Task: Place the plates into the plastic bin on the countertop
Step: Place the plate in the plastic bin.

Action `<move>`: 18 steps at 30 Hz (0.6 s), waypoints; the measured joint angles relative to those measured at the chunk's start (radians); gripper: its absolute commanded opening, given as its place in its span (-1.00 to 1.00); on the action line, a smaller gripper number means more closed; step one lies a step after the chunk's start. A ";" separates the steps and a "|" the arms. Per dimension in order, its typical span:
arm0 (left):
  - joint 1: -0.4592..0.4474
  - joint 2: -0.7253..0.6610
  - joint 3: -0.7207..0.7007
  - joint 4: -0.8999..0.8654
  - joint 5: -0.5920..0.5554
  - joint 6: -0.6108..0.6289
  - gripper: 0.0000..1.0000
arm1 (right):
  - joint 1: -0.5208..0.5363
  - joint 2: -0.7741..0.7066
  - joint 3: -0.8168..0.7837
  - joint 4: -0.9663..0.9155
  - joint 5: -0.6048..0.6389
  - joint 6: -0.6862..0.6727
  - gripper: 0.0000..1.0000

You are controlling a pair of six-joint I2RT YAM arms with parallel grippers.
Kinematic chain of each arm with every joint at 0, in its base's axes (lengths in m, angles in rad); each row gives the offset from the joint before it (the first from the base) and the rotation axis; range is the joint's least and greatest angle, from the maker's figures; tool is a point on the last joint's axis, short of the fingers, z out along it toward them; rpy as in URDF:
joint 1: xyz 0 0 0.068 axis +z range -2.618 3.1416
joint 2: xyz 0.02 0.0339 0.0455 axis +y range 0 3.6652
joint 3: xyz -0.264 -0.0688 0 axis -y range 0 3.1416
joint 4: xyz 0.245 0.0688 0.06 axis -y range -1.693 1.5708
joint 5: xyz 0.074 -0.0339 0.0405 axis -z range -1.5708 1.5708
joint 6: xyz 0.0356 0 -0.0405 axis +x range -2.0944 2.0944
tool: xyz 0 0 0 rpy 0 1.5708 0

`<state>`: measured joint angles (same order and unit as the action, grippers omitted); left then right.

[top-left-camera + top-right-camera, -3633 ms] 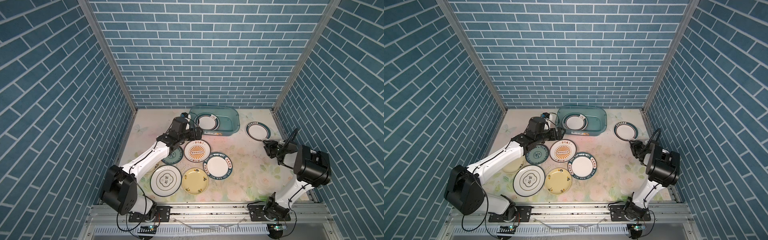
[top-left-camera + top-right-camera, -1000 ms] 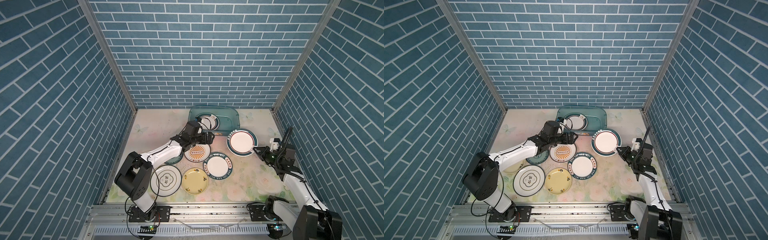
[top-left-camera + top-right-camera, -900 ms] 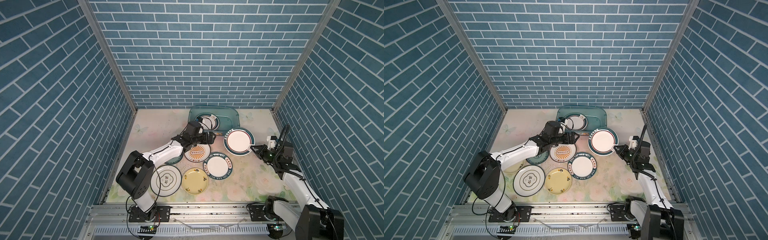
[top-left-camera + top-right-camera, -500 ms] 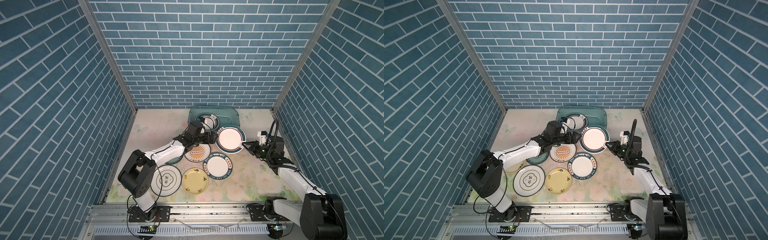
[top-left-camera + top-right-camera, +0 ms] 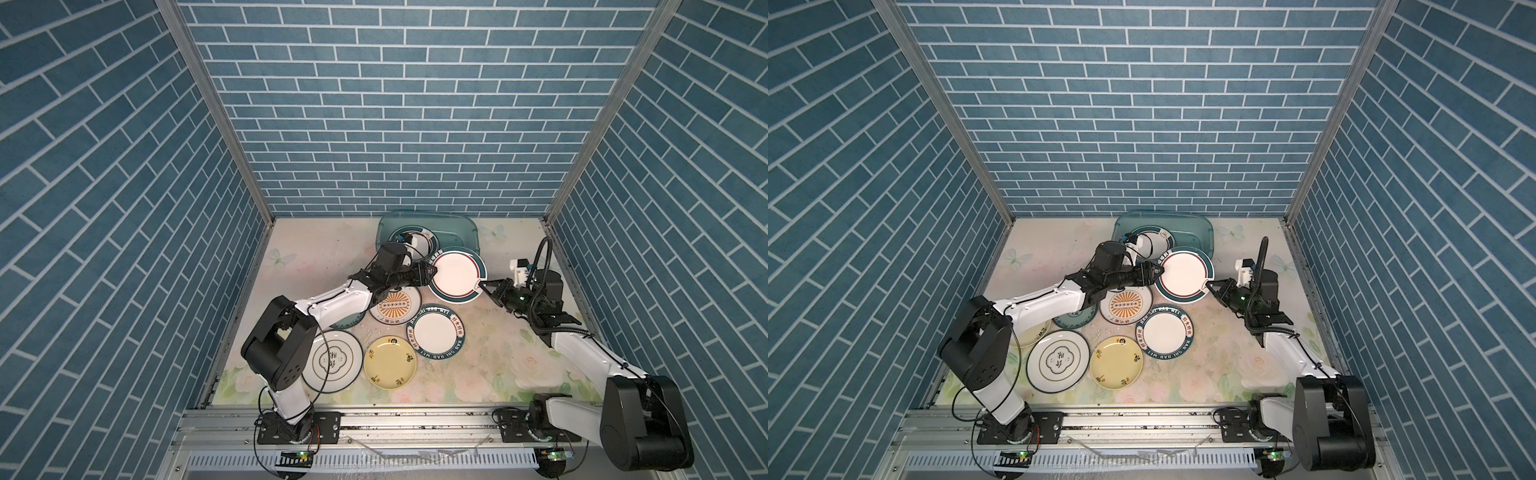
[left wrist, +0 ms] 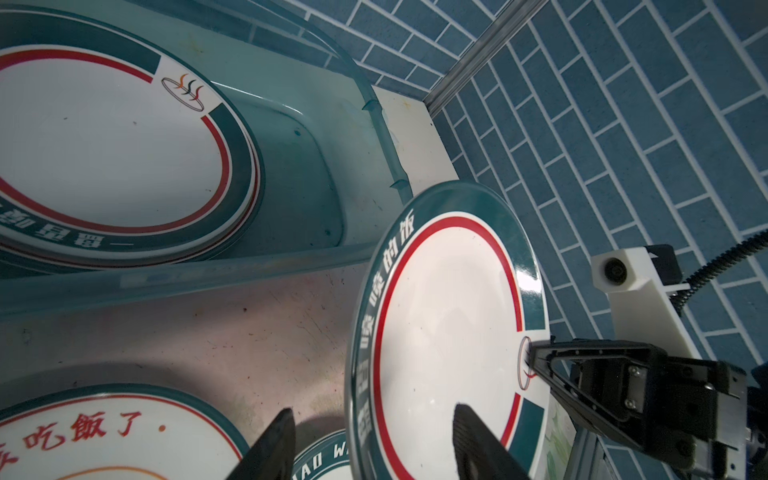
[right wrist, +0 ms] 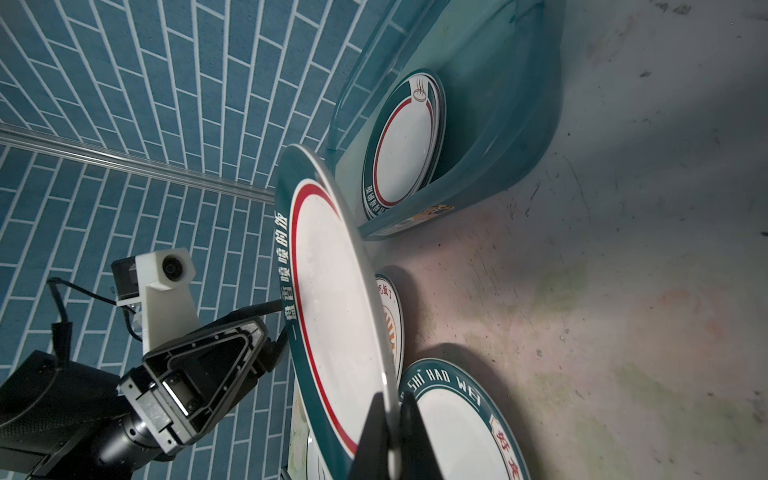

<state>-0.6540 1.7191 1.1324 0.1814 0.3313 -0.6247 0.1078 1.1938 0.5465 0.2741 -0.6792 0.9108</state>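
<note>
Above the flowered desk (image 5: 316, 257), the right hand (image 5: 484, 285) has its two black fingers (image 7: 370, 440) pressed together on the rim of a round white plate with a teal lettered rim and a thin red ring (image 5: 455, 274). This plate hangs clear of the desk, tilted, with its white face toward the top views.

On the opposite edge, the left hand (image 5: 430, 272) straddles the same rim with its jaws spread. In the left wrist view one finger (image 6: 274, 444) sits behind the plate and apart from it. The other lies over the white face, and I cannot tell whether it touches.

Just behind the raised plate, by the back wall, stands the translucent teal-blue plastic bin (image 5: 461, 235). In both top views the plate's far edge overlaps the bin's near long side. At the bin's left end lies a matching white plate with a teal rim and red ring (image 6: 104, 145), and another rim shows beneath it.

On the desk below the left arm lie these plates:
- An orange sunburst plate (image 5: 395, 305).
- A white plate with a teal rim lettered in white (image 5: 436, 332), beside the sunburst plate.
- A pale yellow plate (image 5: 390, 362), nearer the rail.
- A white plate with a thin dark ring and a central emblem (image 5: 332, 361), also nearer the rail.
- A teal floral plate (image 5: 353, 322), partly hidden under the arm.
</note>
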 measured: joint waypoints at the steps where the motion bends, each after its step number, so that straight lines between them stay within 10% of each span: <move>1: 0.000 0.000 0.000 0.002 0.003 -0.002 0.16 | 0.002 0.003 0.003 0.005 0.000 0.002 -1.00; 18: 0.000 0.009 0.000 0.015 0.014 -0.019 -0.26 | 0.028 0.026 0.006 0.055 -0.006 0.028 -1.00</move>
<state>-0.6540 1.7279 1.1324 0.1967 0.3454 -0.6437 0.1360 1.2194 0.5529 0.3290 -0.6853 0.9390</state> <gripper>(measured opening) 0.375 0.074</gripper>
